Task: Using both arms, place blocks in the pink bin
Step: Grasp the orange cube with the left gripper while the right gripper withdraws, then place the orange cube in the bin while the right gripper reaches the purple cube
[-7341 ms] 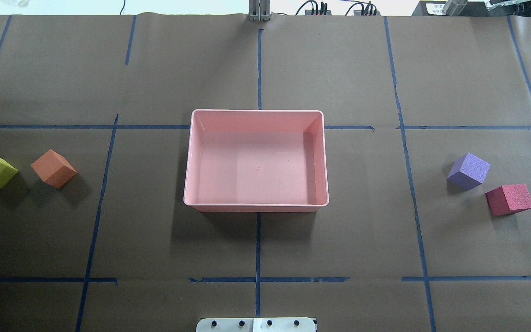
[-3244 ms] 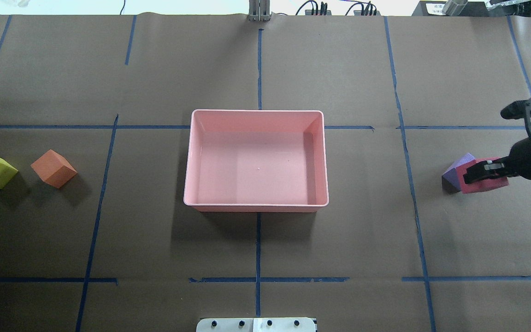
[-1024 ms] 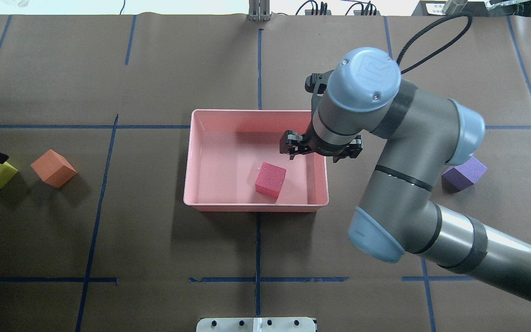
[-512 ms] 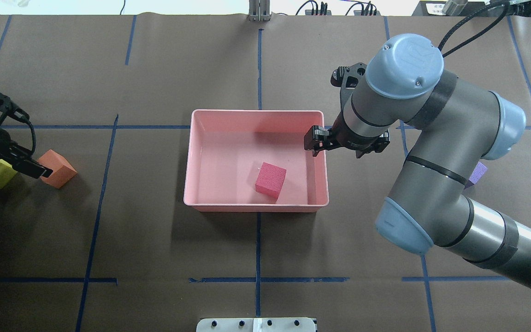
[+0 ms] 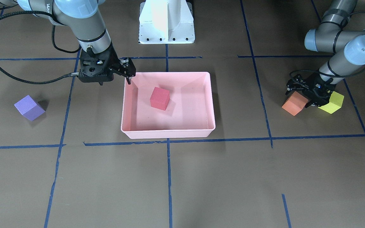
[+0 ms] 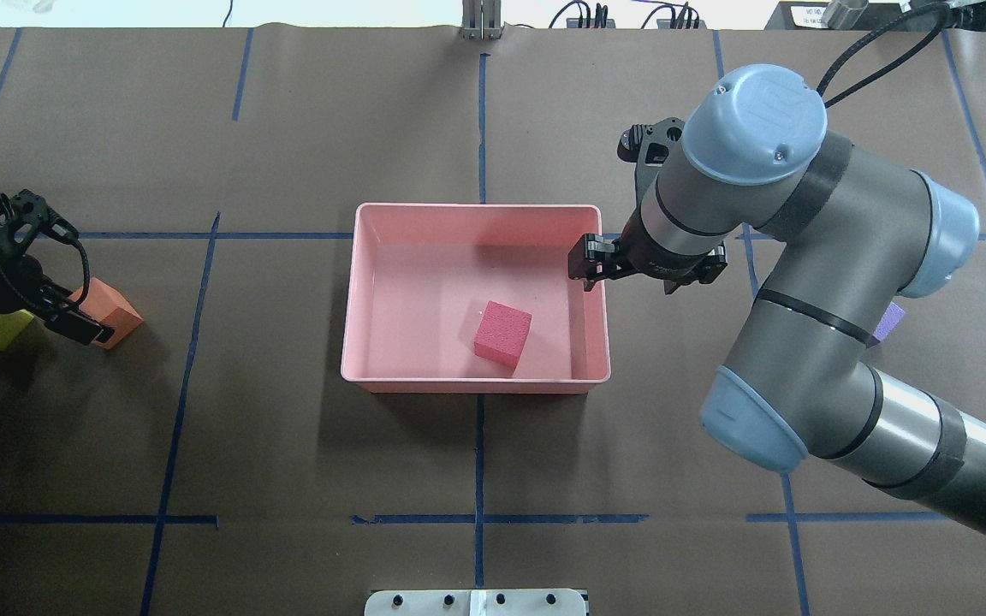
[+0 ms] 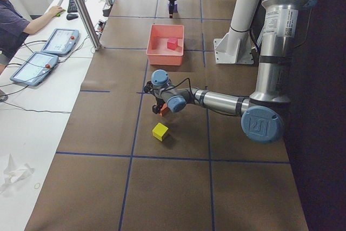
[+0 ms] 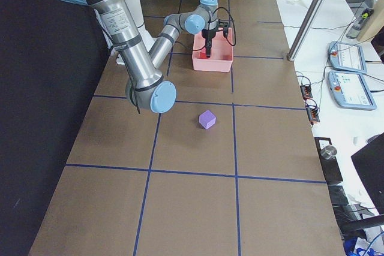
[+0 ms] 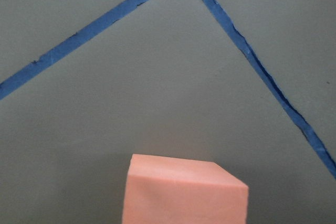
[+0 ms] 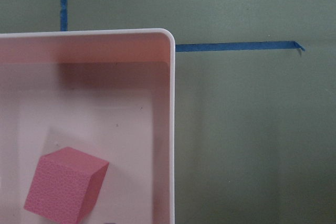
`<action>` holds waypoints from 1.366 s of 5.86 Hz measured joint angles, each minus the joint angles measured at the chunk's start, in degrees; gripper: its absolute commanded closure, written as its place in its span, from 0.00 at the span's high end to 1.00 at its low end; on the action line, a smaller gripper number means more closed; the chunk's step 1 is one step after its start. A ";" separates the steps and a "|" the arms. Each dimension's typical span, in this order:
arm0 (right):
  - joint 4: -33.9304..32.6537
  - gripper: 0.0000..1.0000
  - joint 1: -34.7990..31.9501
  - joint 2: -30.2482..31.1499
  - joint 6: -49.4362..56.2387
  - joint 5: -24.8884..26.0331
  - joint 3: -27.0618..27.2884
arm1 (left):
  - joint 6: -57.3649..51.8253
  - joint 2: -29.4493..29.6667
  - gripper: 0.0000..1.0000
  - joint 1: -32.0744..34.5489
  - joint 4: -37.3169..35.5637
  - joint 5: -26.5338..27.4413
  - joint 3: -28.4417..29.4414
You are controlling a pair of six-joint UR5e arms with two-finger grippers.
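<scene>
The pink bin [image 6: 476, 206] sits mid-table with the red block [image 6: 502, 333] lying inside it. My right gripper [image 6: 645, 267] hangs open and empty over the bin's right rim [image 10: 170, 129]; the right wrist view shows the red block [image 10: 65, 184] below it. The purple block [image 5: 29, 107] rests on the table, mostly hidden behind the right arm in the overhead view. My left gripper [image 5: 306, 95] is open and low at the orange block [image 5: 294, 104], which fills the bottom of the left wrist view [image 9: 184, 190]. The yellow-green block [image 5: 331, 103] lies right beside it.
The white pedestal base [image 5: 166, 22] stands at the robot's side of the table. Blue tape lines [image 6: 480, 453] cross the brown table cover. An operator [image 7: 13, 20] sits with tablets at a side desk beyond the table's far edge.
My right gripper carried the red block into the bin, let it go and backed off to the bin's right rim. My left gripper came in and moved down onto the orange block.
</scene>
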State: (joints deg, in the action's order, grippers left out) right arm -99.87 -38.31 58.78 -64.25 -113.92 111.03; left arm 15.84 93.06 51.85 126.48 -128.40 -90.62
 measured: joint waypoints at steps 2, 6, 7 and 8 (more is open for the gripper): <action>0.03 1.00 -0.24 0.53 0.14 -0.01 0.74 | 0.27 0.92 0.49 -0.15 0.07 0.05 0.20; 0.35 1.00 -7.74 6.23 15.54 -4.42 1.98 | 14.96 5.33 0.49 0.91 -1.08 0.68 -8.22; 0.42 1.00 -11.46 10.16 22.62 -6.51 2.86 | 20.48 7.79 0.49 0.90 -3.77 1.94 -10.44; 0.51 1.00 -15.80 15.15 31.16 -8.44 3.81 | 23.57 11.45 0.49 0.69 -10.41 3.97 -13.33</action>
State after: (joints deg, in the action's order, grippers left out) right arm -99.36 -54.11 73.92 -33.10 -122.36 114.84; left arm 39.41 104.51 52.54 116.08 -124.43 -103.95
